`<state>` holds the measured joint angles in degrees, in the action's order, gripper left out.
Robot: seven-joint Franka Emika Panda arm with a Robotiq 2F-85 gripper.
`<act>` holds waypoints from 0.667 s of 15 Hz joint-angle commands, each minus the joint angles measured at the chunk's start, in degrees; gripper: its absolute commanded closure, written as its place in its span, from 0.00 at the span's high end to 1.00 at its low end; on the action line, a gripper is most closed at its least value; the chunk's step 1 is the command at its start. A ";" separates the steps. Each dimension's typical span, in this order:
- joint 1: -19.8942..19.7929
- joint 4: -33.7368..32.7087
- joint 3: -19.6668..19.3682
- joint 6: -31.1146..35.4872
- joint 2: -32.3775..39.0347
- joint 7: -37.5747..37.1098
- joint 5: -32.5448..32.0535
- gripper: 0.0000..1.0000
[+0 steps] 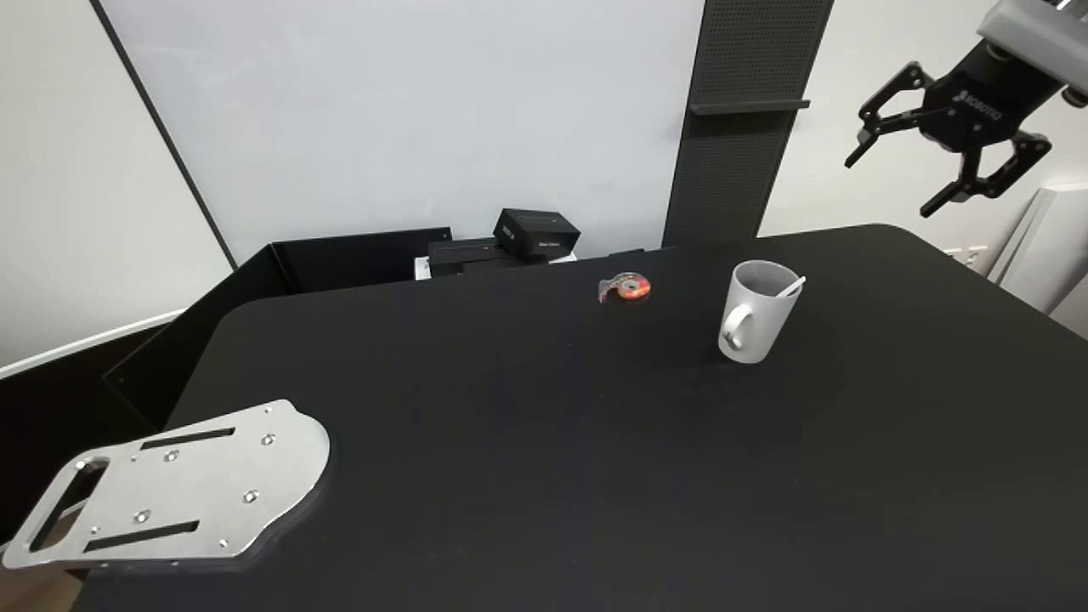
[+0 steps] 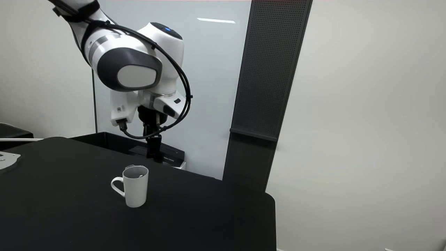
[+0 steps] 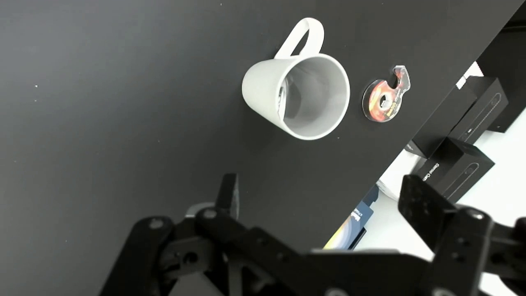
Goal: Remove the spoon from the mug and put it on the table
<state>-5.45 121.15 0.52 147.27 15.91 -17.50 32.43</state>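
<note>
- Closest of all in the wrist view, the gripper (image 3: 320,191) is hanging with its fingers spread wide and is holding nothing.
- Below it and well apart, the mug (image 3: 263,88) is standing upright on the desk (image 1: 510,442); no finger is touching it.
- Inside the mug, the spoon (image 1: 792,286) is leaning against the wall, its white end poking above the rim in an exterior view; the rest is hiding behind the mug's side there.
- Near the mug, a tape dispenser (image 3: 374,102) is lying on the desk, and well apart from both, a grey metal plate (image 1: 195,484) is resting at the desk's edge.
- Seemingly, nothing of the task is counting as done yet, since the spoon is sitting in the mug.
- What is remaining, presumably: closing on the spoon's exposed end, drawing it clear of the rim, laying it on the desk and letting go.
</note>
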 commanded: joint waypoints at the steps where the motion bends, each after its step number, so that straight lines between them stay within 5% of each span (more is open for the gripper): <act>1: 0.07 -3.39 0.49 -0.73 3.45 1.28 2.04 1.00; 10: -0.17 -6.03 1.15 0.10 8.59 2.70 4.20 1.00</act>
<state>-5.41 117.43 1.21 147.43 22.36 -15.76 35.07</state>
